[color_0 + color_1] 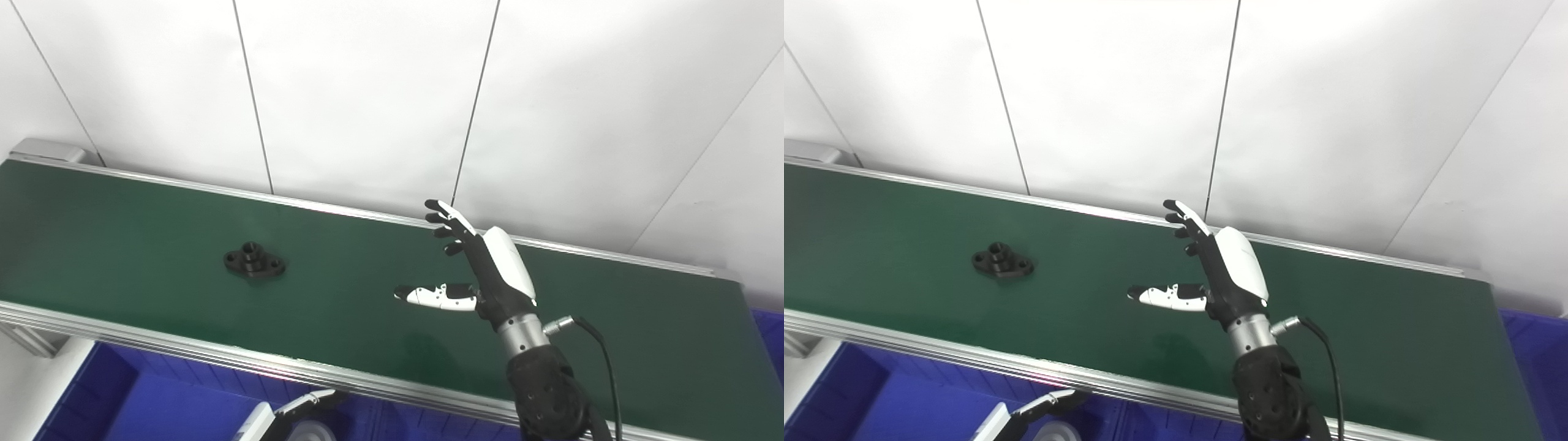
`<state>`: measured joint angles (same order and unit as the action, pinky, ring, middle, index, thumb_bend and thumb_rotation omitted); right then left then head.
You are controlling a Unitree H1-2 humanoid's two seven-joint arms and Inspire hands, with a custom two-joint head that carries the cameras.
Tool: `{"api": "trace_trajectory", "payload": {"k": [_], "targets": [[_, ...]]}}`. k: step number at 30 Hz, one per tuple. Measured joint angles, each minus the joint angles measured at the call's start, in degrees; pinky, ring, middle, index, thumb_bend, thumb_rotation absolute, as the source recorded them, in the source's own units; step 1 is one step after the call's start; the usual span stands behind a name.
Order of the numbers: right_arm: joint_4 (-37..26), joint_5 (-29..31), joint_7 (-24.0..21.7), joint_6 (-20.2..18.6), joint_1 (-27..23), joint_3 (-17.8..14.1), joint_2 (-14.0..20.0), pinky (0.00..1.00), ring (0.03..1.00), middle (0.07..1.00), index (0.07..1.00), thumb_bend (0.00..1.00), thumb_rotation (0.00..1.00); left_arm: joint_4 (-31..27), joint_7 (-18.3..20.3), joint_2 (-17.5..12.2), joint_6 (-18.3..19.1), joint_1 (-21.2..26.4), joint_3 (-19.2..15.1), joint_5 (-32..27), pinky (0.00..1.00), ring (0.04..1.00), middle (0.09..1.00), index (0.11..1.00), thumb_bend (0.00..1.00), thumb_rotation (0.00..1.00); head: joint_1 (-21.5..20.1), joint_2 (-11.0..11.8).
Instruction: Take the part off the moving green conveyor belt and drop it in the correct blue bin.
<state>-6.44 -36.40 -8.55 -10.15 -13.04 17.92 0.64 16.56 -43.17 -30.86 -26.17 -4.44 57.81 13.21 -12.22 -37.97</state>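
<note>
Fingers spreading wide, right hand point(490, 269) is hovering empty over belt point(343, 318), part point(253, 261) lying well apart (left hand point(1029, 413) barely showing, grip unclear).

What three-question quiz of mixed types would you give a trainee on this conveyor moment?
1. True or false: the right hand is closed around the black part.
2. Multiple choice: the black part lies (A) on the green belt, to the picture's left of the right hand, (B) in a blue bin, (C) in the left hand.
3. Fill in: below the belt's near rail, the left hand shows over a ____ bin.

Key: 1 false, the hand is open above the belt, apart from the part. 2 A. 3 blue.
</note>
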Motion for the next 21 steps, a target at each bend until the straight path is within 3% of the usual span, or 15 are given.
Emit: {"api": "trace_trajectory", "payload": {"k": [9,15,21], "targets": [[6.43,-3.43,-3.23,-3.32,-8.73,2.98,0.36,0.68,0.802,0.862,0.909,0.83,0.33,0.77,-5.21,-0.37,0.00,1.84,3.96,0.13,0.74,0.777,0.802,0.796,0.73,0.68,-0.18,-0.62],[9.07,-3.65,-4.64,-4.88,-11.06,4.96,0.36,0.69,0.813,0.870,0.908,0.82,0.35,1.79,-7.98,-0.92,0.00,2.61,7.11,0.26,0.74,0.784,0.810,0.806,0.73,0.71,-0.09,-0.88],[11.43,-4.52,-5.56,-6.13,-13.59,6.81,0.14,0.71,0.825,0.872,0.909,0.83,0.37,2.13,-8.86,-1.81,0.00,3.45,7.86,0.37,0.75,0.787,0.816,0.813,0.73,0.71,0.00,-0.97]]}}
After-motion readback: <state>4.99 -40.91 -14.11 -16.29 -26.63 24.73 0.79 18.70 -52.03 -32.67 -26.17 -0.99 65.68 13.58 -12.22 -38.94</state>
